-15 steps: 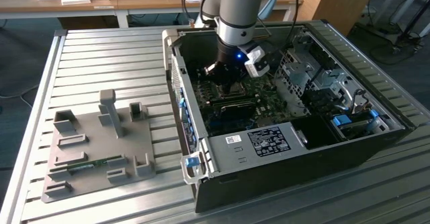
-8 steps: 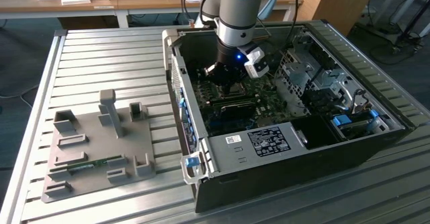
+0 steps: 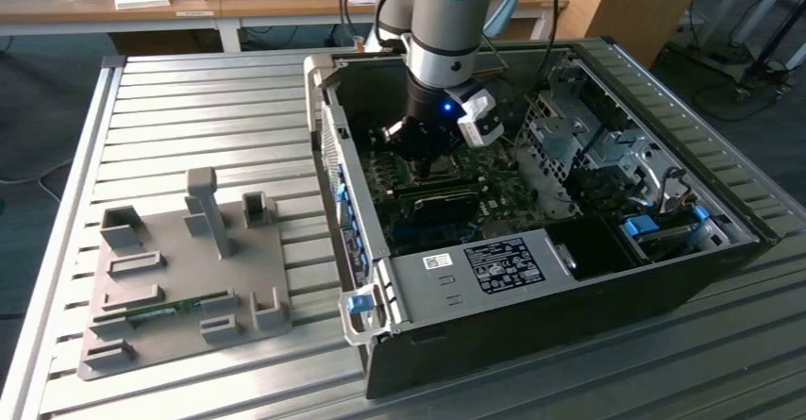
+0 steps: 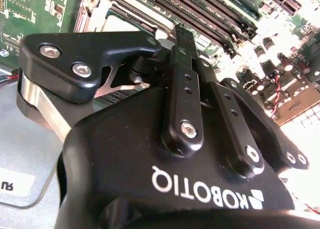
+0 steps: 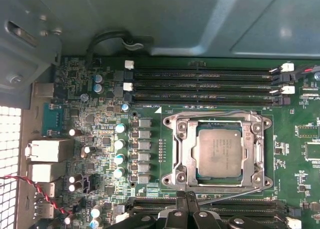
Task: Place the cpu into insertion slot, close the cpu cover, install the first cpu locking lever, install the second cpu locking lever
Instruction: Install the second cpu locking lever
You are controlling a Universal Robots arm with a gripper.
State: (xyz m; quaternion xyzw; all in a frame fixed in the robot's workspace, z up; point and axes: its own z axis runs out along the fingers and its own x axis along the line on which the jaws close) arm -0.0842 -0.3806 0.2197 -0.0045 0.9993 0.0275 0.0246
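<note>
Hand [image 5: 186, 201] beside cpu cover [image 5: 183, 154], closed over cpu [image 5: 218, 152].

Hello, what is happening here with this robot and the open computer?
A single robot arm reaches into an open black computer case on a slatted metal table. Its black end effector hovers just above the green motherboard, beside the socket. The small square silvery-grey cpu already sits in the socket, and the silvery metal cpu cover frames it.

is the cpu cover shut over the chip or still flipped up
Shut: in the first wrist view the cpu cover lies flat, framing the cpu, whose pale top shows through its open centre.
</note>
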